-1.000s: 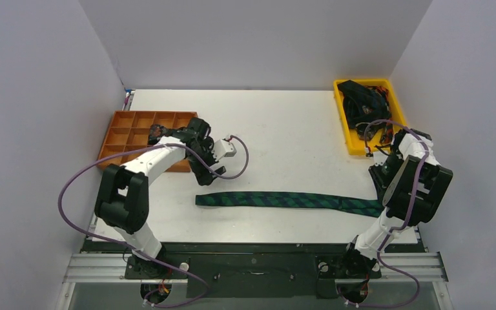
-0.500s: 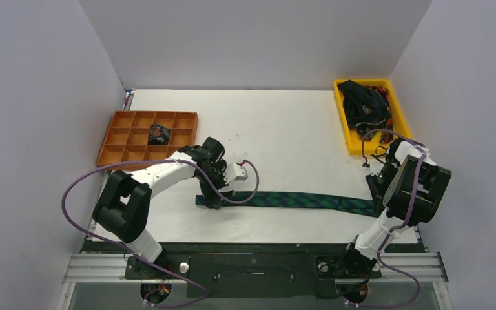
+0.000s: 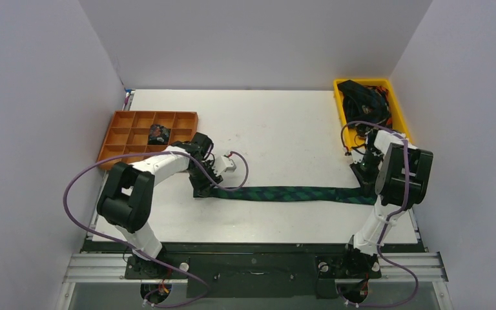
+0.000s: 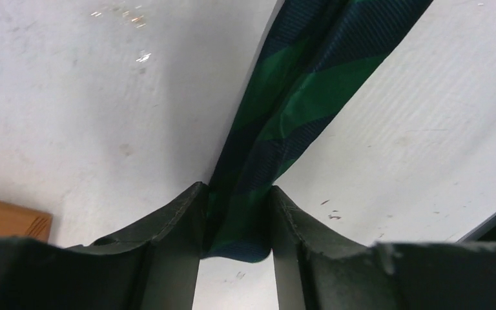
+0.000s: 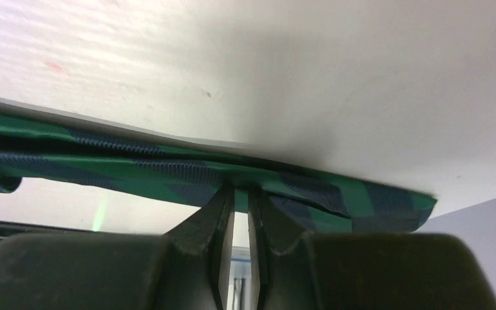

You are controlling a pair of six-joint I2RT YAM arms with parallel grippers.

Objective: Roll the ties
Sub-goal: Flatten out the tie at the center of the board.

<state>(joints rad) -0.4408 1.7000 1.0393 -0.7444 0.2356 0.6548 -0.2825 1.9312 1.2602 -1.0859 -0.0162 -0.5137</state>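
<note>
One green-navy tie (image 3: 290,194), stretched over my table (image 3: 284,129): I see left fingers (image 4: 171,223) closing on one end between them, right fingers (image 5: 200,229) pinching the other.

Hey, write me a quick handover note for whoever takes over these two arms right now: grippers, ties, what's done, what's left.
Left gripper: jaws closing on the left end of the plaid tie.
Right gripper: jaws shut on its right end.
The tie is stretched out across the table between them, not yet rolled.
Done: one rolled tie sits in a middle-row compartment of the orange tray.
Left: roll this tie and tray it; more ties lie heaped in the yellow bin.
</note>
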